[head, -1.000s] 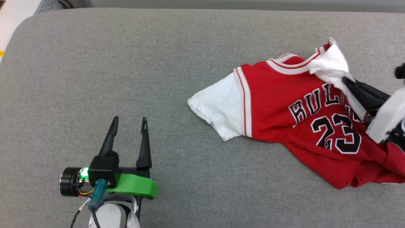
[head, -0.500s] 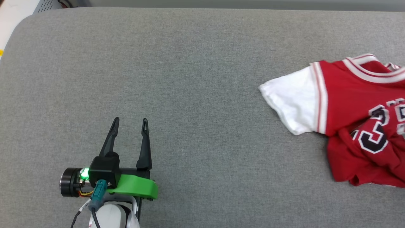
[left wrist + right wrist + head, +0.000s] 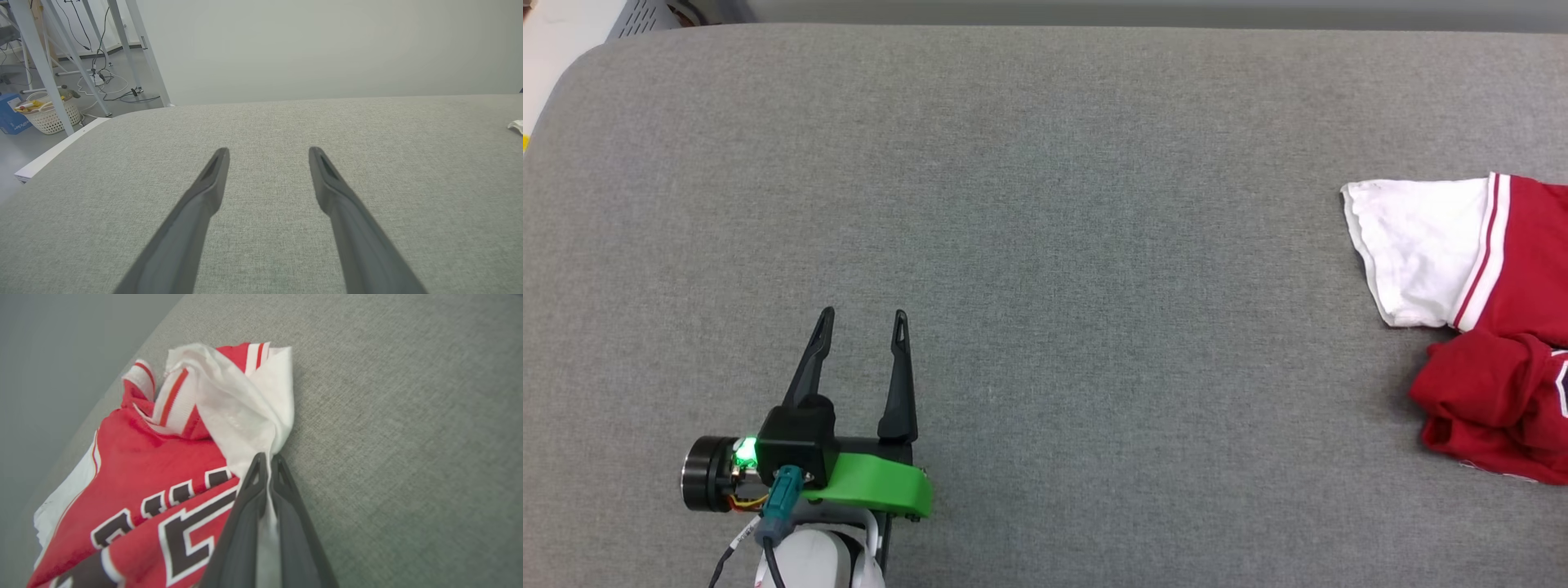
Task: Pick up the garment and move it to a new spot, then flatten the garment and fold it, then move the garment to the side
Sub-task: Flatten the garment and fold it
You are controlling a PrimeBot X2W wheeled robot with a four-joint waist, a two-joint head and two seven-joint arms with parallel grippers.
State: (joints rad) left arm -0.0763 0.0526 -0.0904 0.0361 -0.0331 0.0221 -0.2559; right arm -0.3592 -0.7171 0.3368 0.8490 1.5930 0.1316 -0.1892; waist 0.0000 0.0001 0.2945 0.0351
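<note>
Pretty much the whole grey worktop [image 3: 1094, 204] is open fabric, so a tool can sweep across the middle and the far side without bumping anything. The left tool [image 3: 863, 313] sits near-left with its fingers spread, and there's just bare cloth between them and ahead. The only obstacle on top is the garment [image 3: 1421, 253], bunched at the right edge, with the right tool [image 3: 268, 457] pinched on a white sleeve. Off the left corner, metal frame legs [image 3: 39, 61] and a white basket [image 3: 49, 118] stand on the floor, well apart from the surface.
</note>
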